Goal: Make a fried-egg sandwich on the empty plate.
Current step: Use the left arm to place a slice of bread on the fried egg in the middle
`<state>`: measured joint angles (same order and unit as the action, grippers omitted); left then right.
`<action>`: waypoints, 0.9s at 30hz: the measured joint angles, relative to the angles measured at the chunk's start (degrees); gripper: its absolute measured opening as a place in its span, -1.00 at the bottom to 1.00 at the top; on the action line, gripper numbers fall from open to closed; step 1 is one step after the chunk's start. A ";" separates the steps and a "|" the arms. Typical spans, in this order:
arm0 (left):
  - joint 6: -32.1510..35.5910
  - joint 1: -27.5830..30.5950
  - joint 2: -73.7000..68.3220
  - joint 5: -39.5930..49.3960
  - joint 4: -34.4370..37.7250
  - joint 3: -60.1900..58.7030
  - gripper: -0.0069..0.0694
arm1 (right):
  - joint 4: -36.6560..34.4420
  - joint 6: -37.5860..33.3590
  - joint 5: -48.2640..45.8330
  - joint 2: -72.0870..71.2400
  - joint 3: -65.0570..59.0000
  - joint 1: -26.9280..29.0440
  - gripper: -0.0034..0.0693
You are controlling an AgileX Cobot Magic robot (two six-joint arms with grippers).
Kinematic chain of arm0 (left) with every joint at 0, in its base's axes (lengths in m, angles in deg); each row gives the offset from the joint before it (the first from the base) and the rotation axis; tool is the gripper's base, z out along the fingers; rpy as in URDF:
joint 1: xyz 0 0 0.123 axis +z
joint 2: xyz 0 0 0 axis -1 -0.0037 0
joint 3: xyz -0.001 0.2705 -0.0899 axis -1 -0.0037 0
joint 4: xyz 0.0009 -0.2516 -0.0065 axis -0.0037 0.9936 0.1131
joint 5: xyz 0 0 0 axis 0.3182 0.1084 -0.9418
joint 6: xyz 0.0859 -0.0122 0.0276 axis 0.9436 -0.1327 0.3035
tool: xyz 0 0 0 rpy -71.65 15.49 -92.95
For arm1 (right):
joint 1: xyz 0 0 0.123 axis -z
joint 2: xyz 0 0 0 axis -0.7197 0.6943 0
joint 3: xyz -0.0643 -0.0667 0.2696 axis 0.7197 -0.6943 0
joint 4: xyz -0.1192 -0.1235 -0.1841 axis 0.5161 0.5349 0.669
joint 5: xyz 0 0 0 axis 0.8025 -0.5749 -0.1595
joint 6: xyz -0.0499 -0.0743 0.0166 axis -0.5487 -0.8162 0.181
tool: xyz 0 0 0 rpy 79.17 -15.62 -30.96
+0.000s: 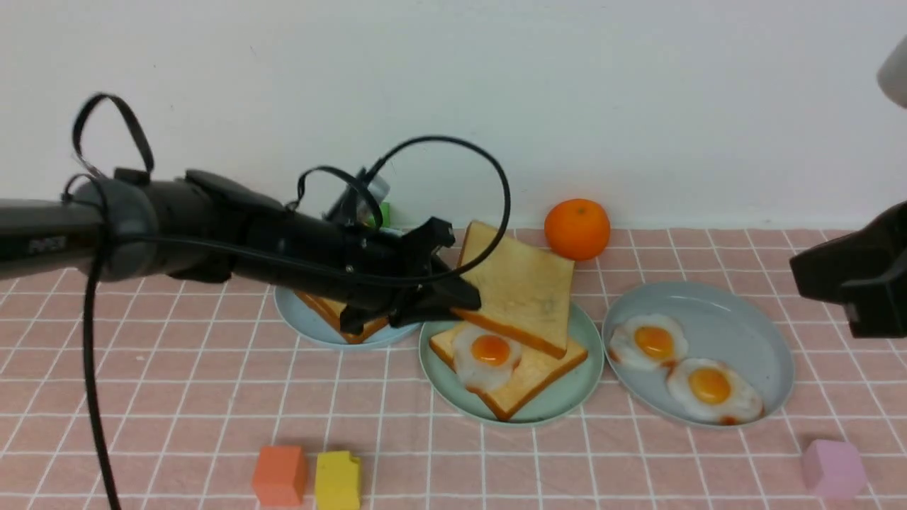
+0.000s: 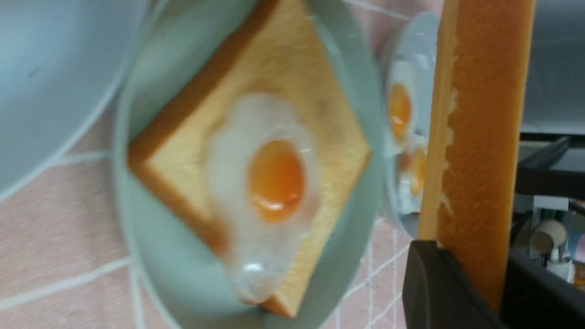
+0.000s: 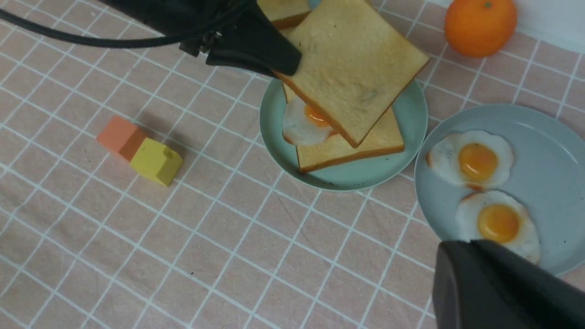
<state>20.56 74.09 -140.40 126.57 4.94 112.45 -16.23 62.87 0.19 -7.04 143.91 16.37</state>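
The mint-green plate (image 1: 570, 397) (image 3: 411, 119) holds one toast slice (image 1: 538, 372) (image 2: 192, 137) with a fried egg (image 1: 489, 352) (image 2: 269, 183) on it. My left gripper (image 1: 460, 294) (image 2: 477, 265) is shut on one edge of a second toast slice (image 1: 521, 287) (image 2: 480, 137) (image 3: 356, 64). That slice hangs tilted just above the egg and covers part of it. My right gripper (image 1: 808, 273) (image 3: 461, 249) is off to the right, near the plate of eggs, with its fingers together and nothing between them.
A pale blue plate (image 1: 751, 333) on the right carries two fried eggs (image 1: 652, 341) (image 1: 711, 387). Another pale plate (image 1: 305, 319) with a toast stack (image 1: 333, 312) lies under the left arm. An orange (image 1: 577, 228) sits by the wall. Orange (image 1: 280, 474), yellow (image 1: 338, 480) and pink (image 1: 832, 467) blocks lie near the front edge.
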 joint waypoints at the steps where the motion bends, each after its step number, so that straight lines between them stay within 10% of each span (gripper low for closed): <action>1: -0.34 0.00 -0.55 0.32 0.06 0.00 -0.46 | 0.00 0.00 0.06 0.00 0.00 0.00 -0.74; 17: -6.30 0.00 -3.50 1.08 -1.83 0.00 -0.45 | 1.30 0.08 0.06 0.00 0.00 0.00 -0.73; 27: -12.74 0.29 -2.58 4.68 -13.79 0.90 0.45 | 1.30 0.08 -0.17 0.00 0.00 0.00 -0.69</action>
<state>7.82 74.38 -142.98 131.26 -8.84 113.35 -14.93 62.94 0.03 -7.04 143.91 16.37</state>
